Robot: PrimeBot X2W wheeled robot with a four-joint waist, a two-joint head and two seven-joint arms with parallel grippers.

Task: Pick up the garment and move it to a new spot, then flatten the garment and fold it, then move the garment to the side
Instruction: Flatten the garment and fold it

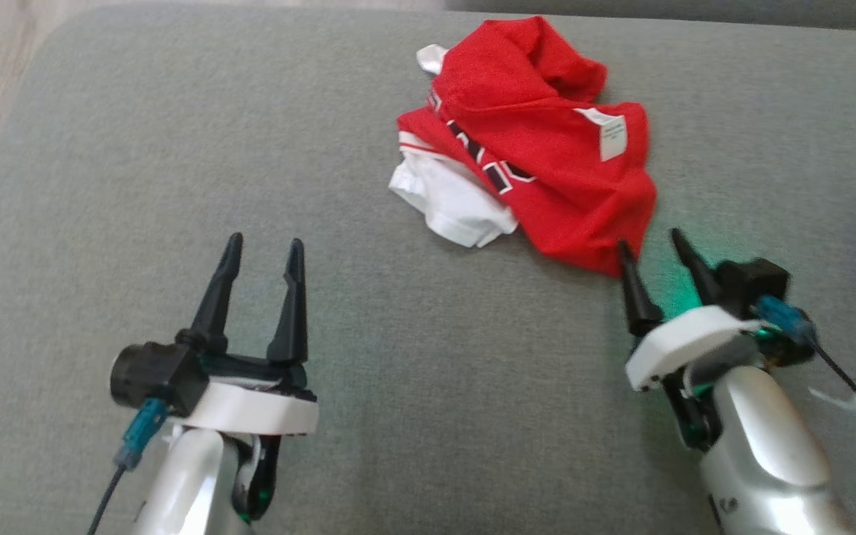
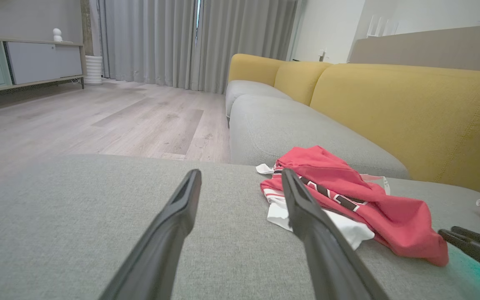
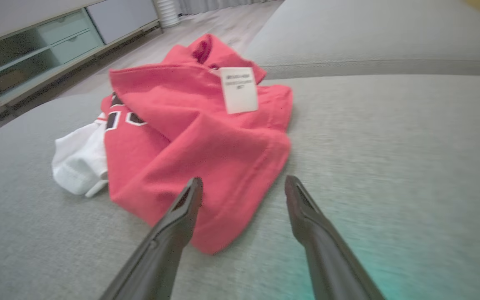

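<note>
With every step yet to do, the crumpled garment (image 1: 547, 156) lies on the sofa cushion (image 1: 175, 148), the right gripper (image 1: 649, 241) spread at its hem and the left gripper (image 1: 265, 241) spread empty, well apart.

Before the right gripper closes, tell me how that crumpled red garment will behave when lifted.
The red garment lies in crumpled folds, so it will likely hang limp and unfold when lifted. Pinched at its near corner by the right gripper, it probably drags on the grey cushion. It looks thin, so probably light.
</note>
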